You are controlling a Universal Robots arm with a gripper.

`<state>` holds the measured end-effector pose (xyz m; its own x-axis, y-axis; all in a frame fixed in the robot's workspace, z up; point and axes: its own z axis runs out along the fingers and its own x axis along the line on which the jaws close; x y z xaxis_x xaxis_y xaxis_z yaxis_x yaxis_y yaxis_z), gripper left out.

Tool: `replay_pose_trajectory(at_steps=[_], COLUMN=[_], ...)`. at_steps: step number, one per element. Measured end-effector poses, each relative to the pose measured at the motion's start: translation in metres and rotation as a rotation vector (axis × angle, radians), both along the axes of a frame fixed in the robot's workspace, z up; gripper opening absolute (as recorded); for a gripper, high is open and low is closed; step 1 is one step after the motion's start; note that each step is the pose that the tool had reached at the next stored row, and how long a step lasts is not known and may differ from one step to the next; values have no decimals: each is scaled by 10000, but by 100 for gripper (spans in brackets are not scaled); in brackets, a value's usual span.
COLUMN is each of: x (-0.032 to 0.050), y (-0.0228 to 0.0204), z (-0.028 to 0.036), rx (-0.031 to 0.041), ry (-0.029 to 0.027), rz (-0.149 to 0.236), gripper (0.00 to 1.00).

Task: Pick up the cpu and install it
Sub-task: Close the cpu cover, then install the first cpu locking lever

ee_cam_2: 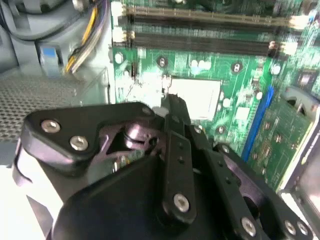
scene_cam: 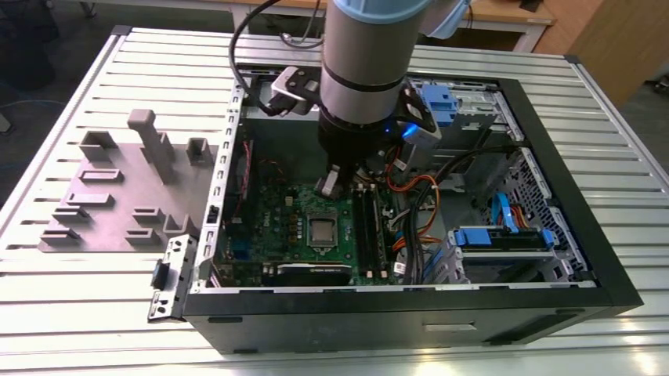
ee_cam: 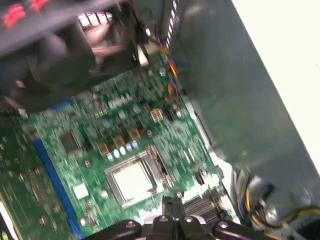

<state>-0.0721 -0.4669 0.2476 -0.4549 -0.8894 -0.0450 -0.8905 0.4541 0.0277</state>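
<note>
1 hand [scene_cam: 328, 185] hangs inside 1 open computer case [scene_cam: 544, 301] on the desk [scene_cam: 63, 298], seemingly clenched and empty, above 1 cpu [ee_cam: 131, 179] in its socket.

I see a slatted metal tabletop [scene_cam: 94, 313] under bright light, a wooden desk [scene_cam: 502, 19] at the far side, dark floor [scene_cam: 31, 86] at left.

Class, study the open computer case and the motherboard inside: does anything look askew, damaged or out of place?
Nothing stands out. The cpu lies flat and square in its socket on the motherboard, and the tool hangs above the board.
</note>
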Motion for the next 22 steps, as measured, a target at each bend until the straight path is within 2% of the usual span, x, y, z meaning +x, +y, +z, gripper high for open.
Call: replay_pose_trajectory(at_steps=[3,6,13,22], x=[-115,-173,-199,-200], y=[-13,-49,-79,-80], z=[0,-1,-1,-1], rx=[0,1,0,1], ry=[0,0,0,0], rz=[-1,-1,0,0], gripper=[11,11,11,11])
